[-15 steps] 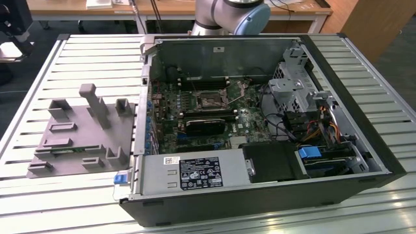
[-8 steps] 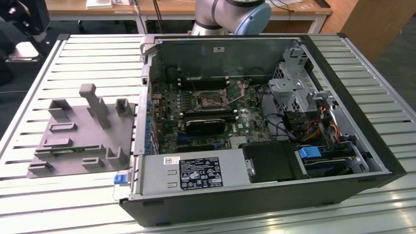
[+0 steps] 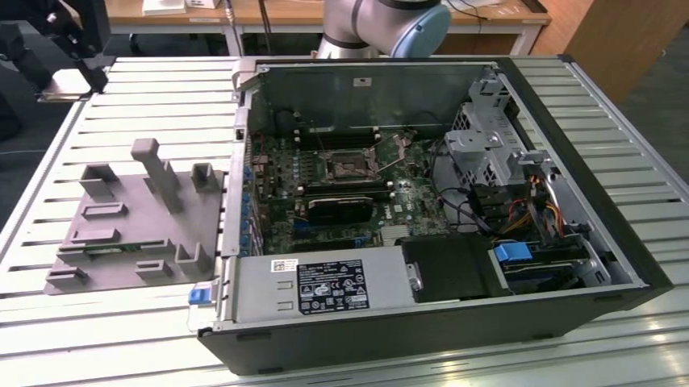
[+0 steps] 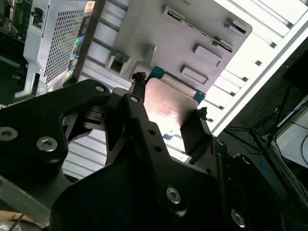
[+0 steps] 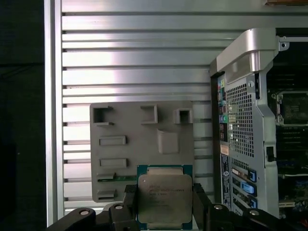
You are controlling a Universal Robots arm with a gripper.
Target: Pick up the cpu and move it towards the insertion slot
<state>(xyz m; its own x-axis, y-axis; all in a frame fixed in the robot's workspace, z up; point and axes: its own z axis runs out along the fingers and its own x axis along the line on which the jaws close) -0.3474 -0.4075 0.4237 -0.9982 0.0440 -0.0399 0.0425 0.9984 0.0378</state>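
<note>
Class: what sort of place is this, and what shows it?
Probably a robotics lab bench: a robot arm, an open computer case on a slotted metal table, the gripper holding the cpu.

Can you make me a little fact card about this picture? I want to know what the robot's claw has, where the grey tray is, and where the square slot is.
gripper: shut on the cpu
cpu: held flat, lifted up over the grey fixture plate, outside the computer case
grey fixture plate: lies on the slatted table, at the exterior view's left of the case
insertion slot: on the board inside the open computer case, shiny frame, dark centre
cpu and slot: apart, cpu not yet at the slot
</note>
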